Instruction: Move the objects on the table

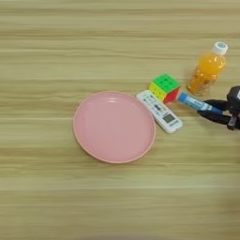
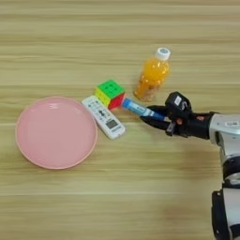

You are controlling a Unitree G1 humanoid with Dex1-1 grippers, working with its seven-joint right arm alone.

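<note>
A large round pink plate [image 1: 114,126] lies flat on the table [image 1: 117,201] left of centre. The small orange-drink bottle [image 2: 151,77] with a white cap stands upright at the back right. In front of it the short blue tube [image 2: 136,108] is held up, its left end touching a coloured puzzle cube [image 2: 110,93]. My right gripper [image 2: 147,114] reaches in from the right just above the table. It is closed, one black finger on each side of the tube's right end. The tube is held just above the wood.
A white remote control [image 2: 103,116] lies slantwise between the plate and the cube, close to both. The silver forearm [image 2: 225,133] runs along the right edge. Bare wood stretches along the front and the far back.
</note>
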